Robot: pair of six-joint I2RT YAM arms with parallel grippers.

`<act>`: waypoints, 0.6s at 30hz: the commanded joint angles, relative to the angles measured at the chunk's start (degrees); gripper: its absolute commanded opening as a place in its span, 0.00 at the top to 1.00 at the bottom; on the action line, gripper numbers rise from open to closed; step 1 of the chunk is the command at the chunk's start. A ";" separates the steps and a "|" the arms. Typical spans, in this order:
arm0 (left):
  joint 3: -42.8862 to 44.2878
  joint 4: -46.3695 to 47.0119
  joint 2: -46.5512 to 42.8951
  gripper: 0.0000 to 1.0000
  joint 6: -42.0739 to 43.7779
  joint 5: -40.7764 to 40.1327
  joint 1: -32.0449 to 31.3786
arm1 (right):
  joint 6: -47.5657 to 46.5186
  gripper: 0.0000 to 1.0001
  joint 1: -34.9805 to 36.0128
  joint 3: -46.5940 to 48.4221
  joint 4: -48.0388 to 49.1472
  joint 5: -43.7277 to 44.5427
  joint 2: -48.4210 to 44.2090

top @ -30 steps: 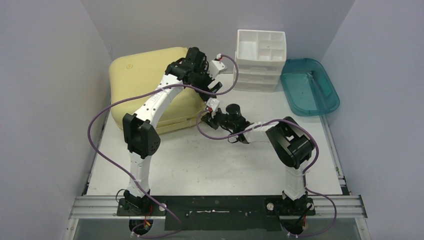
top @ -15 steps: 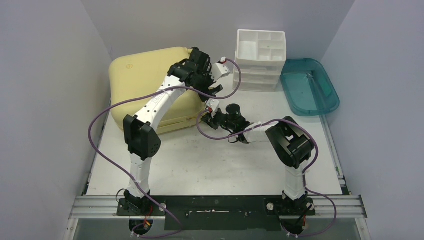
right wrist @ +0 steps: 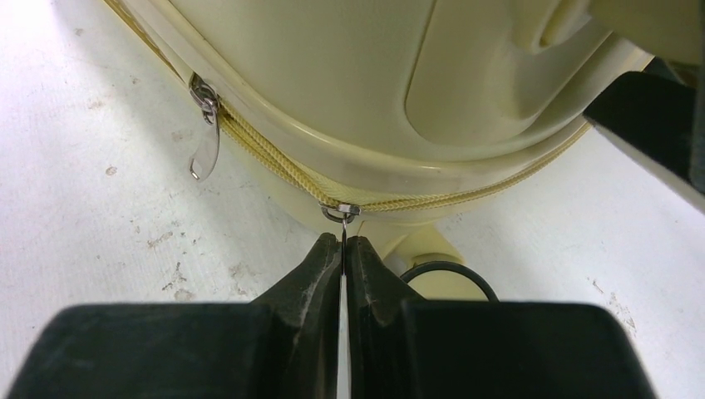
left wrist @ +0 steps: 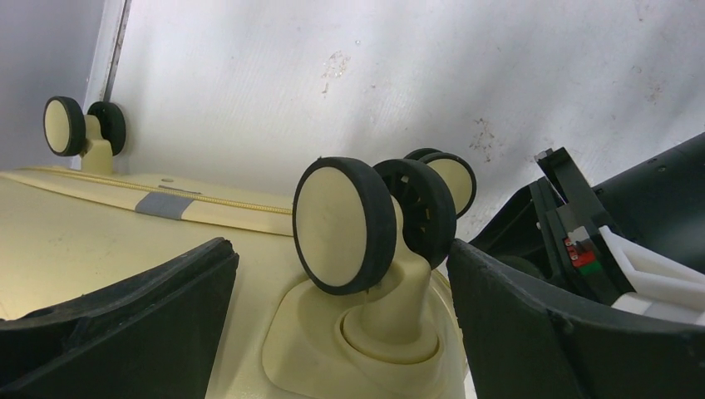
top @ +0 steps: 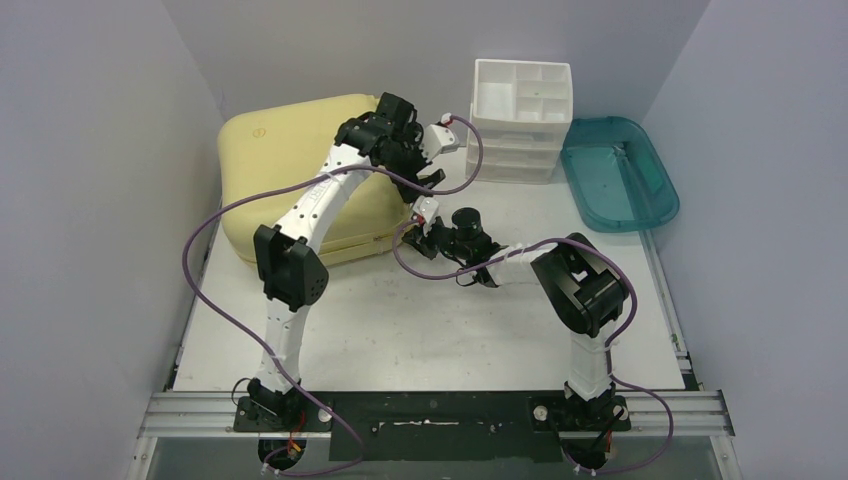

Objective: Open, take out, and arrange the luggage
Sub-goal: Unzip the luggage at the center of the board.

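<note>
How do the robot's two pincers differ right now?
The left pincer is open, its fingers spread either side of a wheel without gripping it. The right pincer is shut on a zipper pull. The left pincer reaches over the luggage from above, while the right pincer sits low, near the table, beside the luggage's zipper seam. Both have black fingers and work at the luggage's wheeled end.

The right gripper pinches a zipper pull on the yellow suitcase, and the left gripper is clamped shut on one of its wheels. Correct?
No. The left wrist view shows the left gripper open, its fingers standing apart on either side of the wheel. The right gripper does pinch a zipper pull on the suitcase.
</note>
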 commanded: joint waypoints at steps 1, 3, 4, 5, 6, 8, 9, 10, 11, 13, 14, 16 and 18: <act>-2.23 -9.83 4.52 0.03 -1.55 11.94 -5.78 | 0.25 1.00 0.87 2.73 -4.10 2.38 1.11; -4.17 -8.67 4.50 0.03 -1.44 10.42 -6.31 | 0.25 1.00 0.86 2.84 -4.19 2.42 1.30; -5.07 -8.35 4.40 0.03 -1.23 9.19 -6.77 | 0.22 1.00 0.86 2.88 -4.20 2.42 1.34; -5.92 -8.04 4.35 0.03 -0.50 7.97 -7.17 | 0.22 1.00 0.94 2.95 -4.26 2.36 1.40; -6.88 -7.46 4.21 0.03 -0.31 6.72 -7.60 | 0.24 1.00 0.95 2.98 -4.30 2.29 1.43; -8.37 -6.71 3.95 0.03 0.36 4.89 -8.14 | 0.24 1.00 0.93 3.03 -4.37 2.25 1.63; -8.83 -6.30 3.96 0.03 0.44 3.92 -8.49 | 0.24 1.00 0.95 3.03 -4.39 2.25 1.59; -9.29 -6.02 3.99 0.03 0.45 2.70 -8.69 | 0.22 1.00 0.91 3.07 -4.39 2.25 1.65; -9.69 -5.62 3.99 0.03 0.43 1.63 -8.86 | 0.18 1.00 0.95 3.11 -4.42 2.15 1.70; -10.50 -5.34 4.07 0.03 0.69 -1.00 -9.41 | 0.16 1.00 0.91 3.18 -4.48 2.16 1.76; -11.00 -5.28 4.08 0.03 0.84 -1.40 -9.66 | 0.16 1.00 0.90 3.27 -4.54 2.16 1.83; -11.68 -5.14 4.08 0.03 1.06 -1.96 -10.01 | 0.16 1.00 1.00 3.34 -4.61 2.16 1.92; -11.89 -5.54 4.26 0.03 1.36 -1.65 -10.60 | 0.16 1.00 0.99 3.42 -4.73 2.14 2.03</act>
